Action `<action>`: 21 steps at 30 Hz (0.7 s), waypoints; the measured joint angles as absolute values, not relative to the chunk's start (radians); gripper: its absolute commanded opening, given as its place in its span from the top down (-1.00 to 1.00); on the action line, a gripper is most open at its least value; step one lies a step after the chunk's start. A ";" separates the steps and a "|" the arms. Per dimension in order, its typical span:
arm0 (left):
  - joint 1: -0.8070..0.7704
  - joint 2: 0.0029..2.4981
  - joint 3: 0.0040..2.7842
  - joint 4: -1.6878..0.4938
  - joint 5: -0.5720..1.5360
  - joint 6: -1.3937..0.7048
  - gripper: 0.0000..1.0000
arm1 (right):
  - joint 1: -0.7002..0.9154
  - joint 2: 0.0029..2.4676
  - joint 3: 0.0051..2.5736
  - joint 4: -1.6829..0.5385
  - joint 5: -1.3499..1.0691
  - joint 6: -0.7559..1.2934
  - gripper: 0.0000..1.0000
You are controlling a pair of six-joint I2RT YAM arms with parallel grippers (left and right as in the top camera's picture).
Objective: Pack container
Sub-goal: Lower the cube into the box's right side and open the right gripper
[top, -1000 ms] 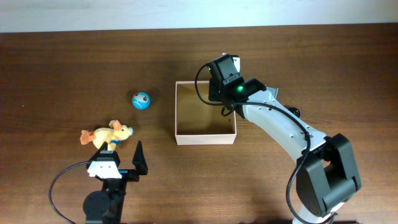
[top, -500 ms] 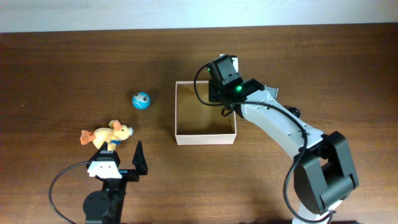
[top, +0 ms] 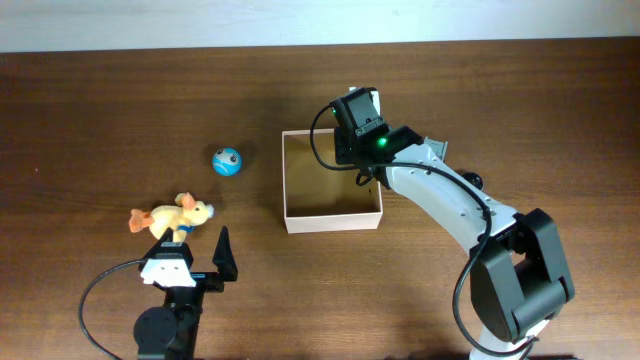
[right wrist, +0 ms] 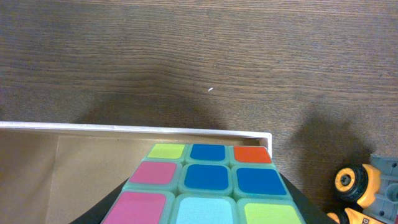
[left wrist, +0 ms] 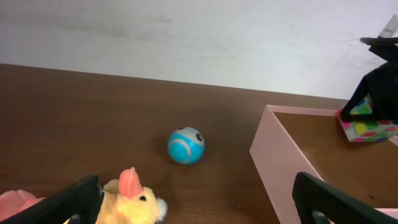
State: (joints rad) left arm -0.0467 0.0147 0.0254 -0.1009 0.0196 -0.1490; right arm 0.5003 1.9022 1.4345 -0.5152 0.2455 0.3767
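The container (top: 320, 185) is a square open box, white outside and tan inside, at mid-table; its wall shows in the left wrist view (left wrist: 280, 162) and its far rim in the right wrist view (right wrist: 124, 129). My right gripper (top: 362, 140) is shut on a multicoloured puzzle cube (right wrist: 208, 180), held over the box's far right corner; the cube also shows in the left wrist view (left wrist: 367, 127). My left gripper (top: 195, 252) is open and empty near the front edge, just in front of a yellow plush chick (top: 172, 215) (left wrist: 127, 199). A blue ball (top: 227, 160) (left wrist: 186, 145) lies left of the box.
A yellow toy vehicle (right wrist: 367, 190) lies on the table right of the box, outside it. A pale wall runs along the table's far edge (top: 150, 25). Bare brown wood surrounds the box.
My right gripper with the cube has shifted very slightly over the box's far corner. The left arm, chick and ball have not moved.
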 measured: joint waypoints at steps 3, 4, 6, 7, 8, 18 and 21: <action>-0.047 0.015 0.025 -0.101 0.020 -0.149 -0.98 | 0.500 1.903 1.435 -0.514 0.246 0.362 0.06; -0.047 0.015 0.025 -0.101 0.020 -0.149 -0.98 | 0.500 1.903 1.435 -0.514 0.246 0.360 0.06; -0.047 0.015 0.025 -0.101 0.020 -0.149 -0.98 | 0.500 1.903 1.435 -0.514 0.245 0.354 0.06; -0.047 0.015 0.025 -0.101 0.020 -0.149 -0.98 | 0.500 1.903 1.435 -0.514 0.245 0.349 0.06; -0.047 0.015 0.025 -0.101 0.020 -0.149 -0.98 | 0.500 1.903 1.435 -0.514 0.245 0.342 0.06; -0.047 0.015 0.025 -0.101 0.020 -0.149 -0.98 | 0.507 1.916 1.452 -0.518 0.239 0.281 0.05; -0.047 0.015 0.025 -0.101 0.020 -0.149 -0.98 | 0.514 1.917 1.461 -0.532 0.233 0.277 0.05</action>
State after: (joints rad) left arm -0.0467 0.0147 0.0254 -0.1009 0.0196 -0.1490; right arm 0.5137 1.9175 1.4612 -0.5320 0.2329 0.2768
